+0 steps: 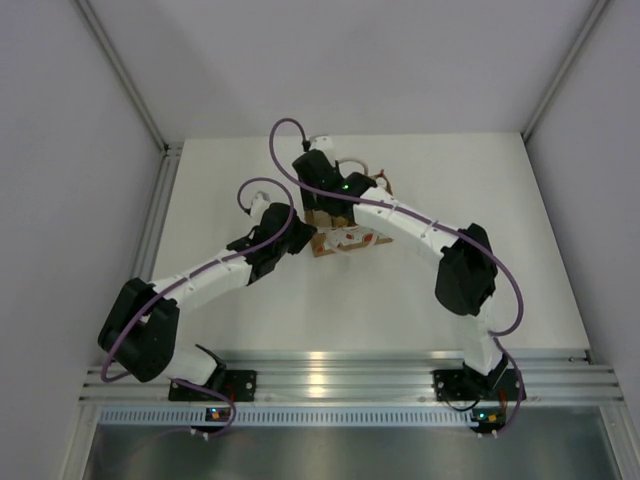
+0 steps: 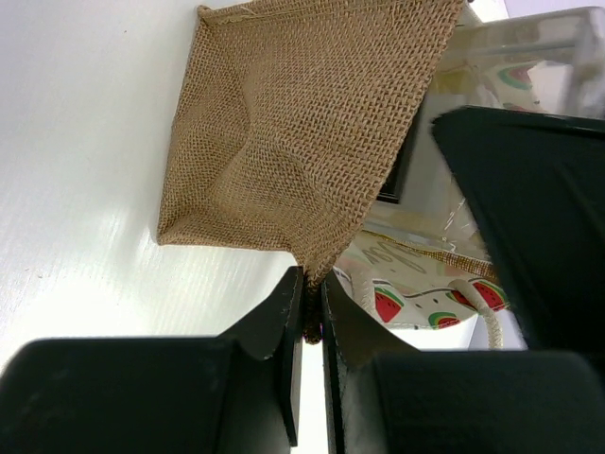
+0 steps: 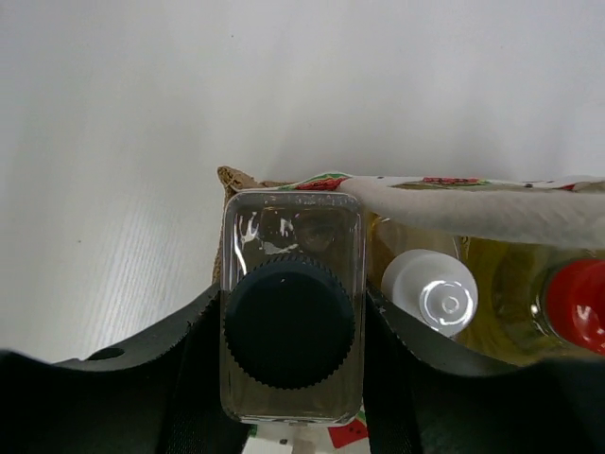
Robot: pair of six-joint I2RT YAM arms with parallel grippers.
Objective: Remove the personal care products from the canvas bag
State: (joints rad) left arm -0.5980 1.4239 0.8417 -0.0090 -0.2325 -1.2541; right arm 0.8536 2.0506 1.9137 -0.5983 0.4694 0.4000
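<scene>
On the white tabletop (image 3: 142, 142) our left pincer (image 2: 307, 303) pinches the bag (image 2: 284, 123); right pincer (image 3: 293, 331) clamps the clear bottle (image 3: 293, 227), white cap (image 3: 430, 293), red cap (image 3: 577, 303) alongside.

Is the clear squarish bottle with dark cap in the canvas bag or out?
In: the clear squarish bottle stands within the tan canvas bag's rim, between the right gripper's fingers. Depth: cannot tell.

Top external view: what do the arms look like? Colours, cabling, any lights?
Both the left arm and right arm have white tubular links and bulky black joint housings. A purple cable loops along each. There is a green light near the right wrist. The left gripper has matte black fingers.
</scene>
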